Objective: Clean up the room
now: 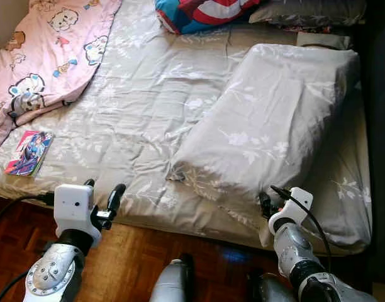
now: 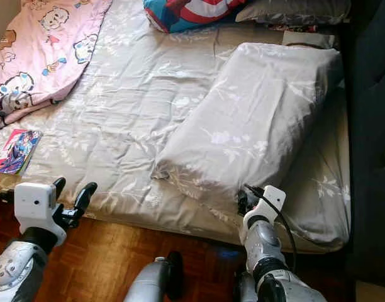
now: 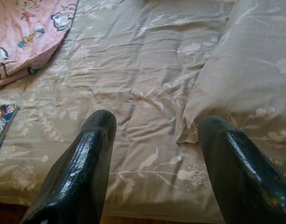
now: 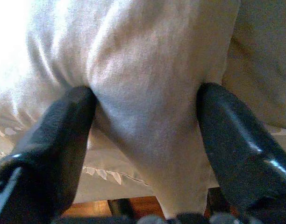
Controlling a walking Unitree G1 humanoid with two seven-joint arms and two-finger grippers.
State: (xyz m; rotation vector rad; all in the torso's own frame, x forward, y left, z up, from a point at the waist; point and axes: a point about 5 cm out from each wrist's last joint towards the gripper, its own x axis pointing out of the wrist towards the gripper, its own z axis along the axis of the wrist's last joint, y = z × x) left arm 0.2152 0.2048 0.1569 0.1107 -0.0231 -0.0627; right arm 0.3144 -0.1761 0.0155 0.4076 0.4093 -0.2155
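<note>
Right pincer (image 4: 147, 140) wide, straddling pillow (image 1: 268, 119) corner, lower right of frame; pillow soft, light: pinch corner. Left pincer (image 1: 104, 195) wide, idle.

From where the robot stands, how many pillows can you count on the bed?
3: a large grey pillow lying slantwise near the foot, a red-and-blue pillow at the head, and a dark grey pillow beside it. Others may be hidden.

A red, white and blue cushion (image 1: 202, 14) and a dark grey pillow (image 1: 312, 11) at the head of the bed are cut off by the top edge. The pink cartoon-print blanket (image 1: 51, 47) runs off the left edge. The large grey floral pillow (image 1: 268, 126) is partly hidden by the right gripper in the eye views.
</note>
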